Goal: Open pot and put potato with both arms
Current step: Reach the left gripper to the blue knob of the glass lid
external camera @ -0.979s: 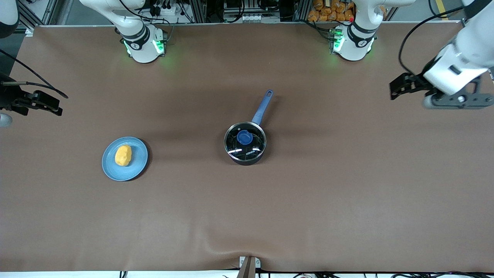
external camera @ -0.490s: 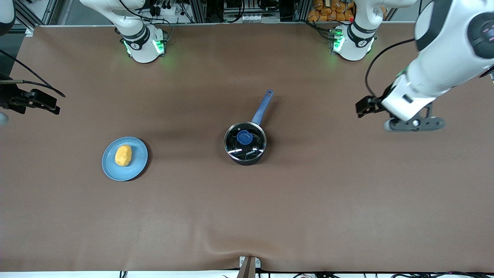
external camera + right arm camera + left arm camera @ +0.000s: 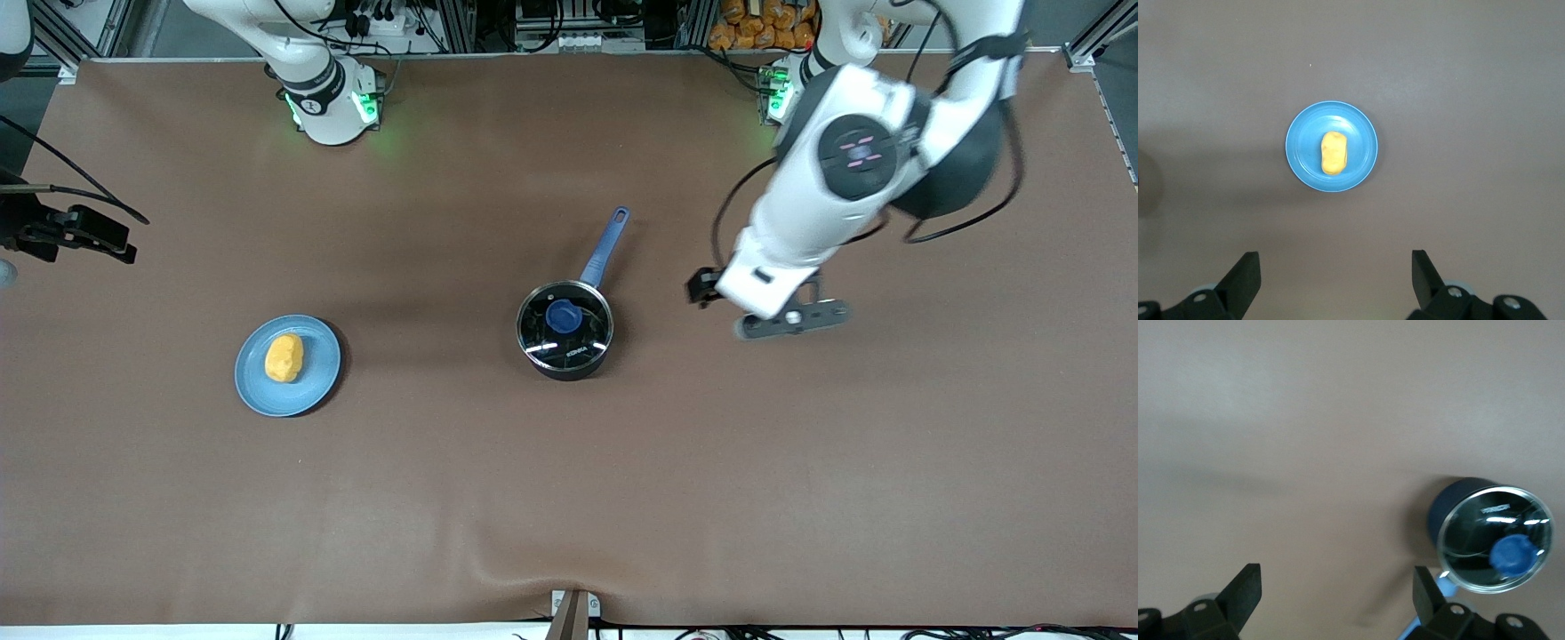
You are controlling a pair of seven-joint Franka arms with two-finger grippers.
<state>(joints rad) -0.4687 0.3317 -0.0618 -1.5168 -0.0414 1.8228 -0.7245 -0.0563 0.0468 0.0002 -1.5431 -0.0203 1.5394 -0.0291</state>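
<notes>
The black pot (image 3: 565,342) stands mid-table with its glass lid and blue knob (image 3: 564,316) on and its blue handle (image 3: 605,247) pointing toward the arm bases. It also shows in the left wrist view (image 3: 1495,539). My left gripper (image 3: 702,287) hangs open and empty over bare table beside the pot, toward the left arm's end; it shows open in its wrist view (image 3: 1336,593). The yellow-orange potato (image 3: 284,357) lies on a blue plate (image 3: 316,382), also seen in the right wrist view (image 3: 1333,153). My right gripper (image 3: 107,238) waits open and empty, high at the right arm's end (image 3: 1335,273).
The brown table cover (image 3: 569,498) is bare around the pot and the plate (image 3: 1298,143). The arm bases (image 3: 333,107) stand along the table edge farthest from the front camera. A small bracket (image 3: 573,609) sits at the nearest edge.
My left arm has swung in from the table's end toward the pot and come lower. The right arm has hardly moved. Pot, lid, plate and potato have not moved.
</notes>
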